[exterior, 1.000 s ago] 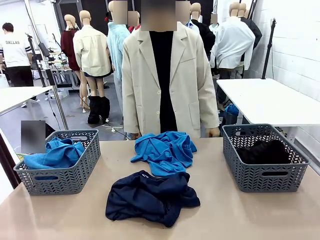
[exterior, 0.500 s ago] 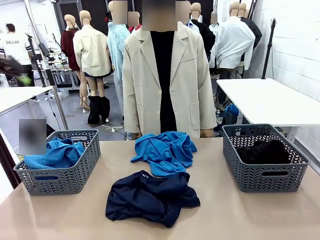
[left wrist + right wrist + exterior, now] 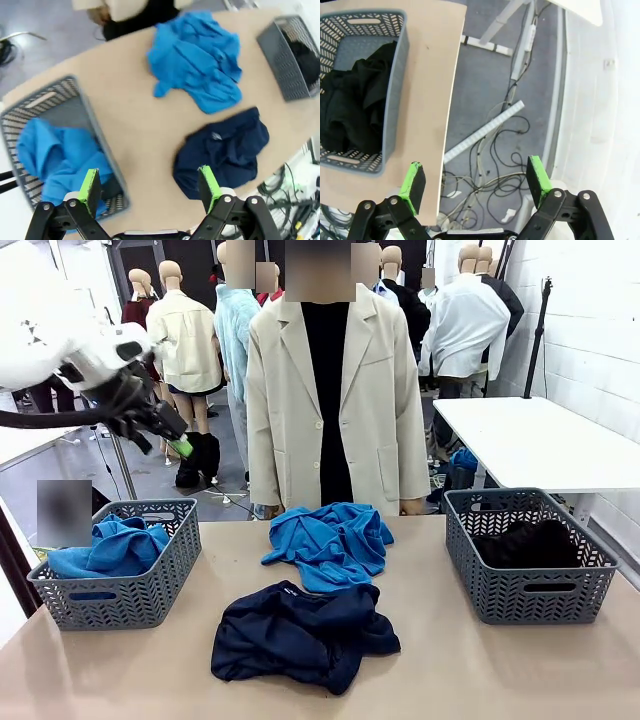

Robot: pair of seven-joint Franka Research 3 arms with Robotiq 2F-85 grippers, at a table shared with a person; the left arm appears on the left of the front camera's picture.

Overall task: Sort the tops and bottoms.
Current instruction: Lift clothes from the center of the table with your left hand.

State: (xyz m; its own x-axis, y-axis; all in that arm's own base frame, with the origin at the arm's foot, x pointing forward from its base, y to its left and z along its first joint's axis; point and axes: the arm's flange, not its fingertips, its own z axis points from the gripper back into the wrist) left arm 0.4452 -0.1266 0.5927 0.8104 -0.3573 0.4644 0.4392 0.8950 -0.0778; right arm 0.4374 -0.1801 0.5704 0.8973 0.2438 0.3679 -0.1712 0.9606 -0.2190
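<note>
Left gripper [image 3: 148, 182] has swung in high by the left basket [image 3: 125, 590], jaws spread wide and empty, like the right gripper [image 3: 476, 182] off the table's [image 3: 427, 100] right edge; navy garment [image 3: 300, 635] lies near-centre, blue garment [image 3: 330, 540] just beyond it, so best to pinch a raised fold deeply.

There are four pieces of clothing in all. Two are bright blue: the near blue piece [image 3: 55, 160] sits close to the left gripper [image 3: 148, 172], and the far blue piece [image 3: 197, 60] is farther off. There is one navy piece [image 3: 220, 150] and one black piece [image 3: 352, 110]. There are two grey baskets: the left basket [image 3: 120, 605] and the right basket [image 3: 500, 605].
</note>
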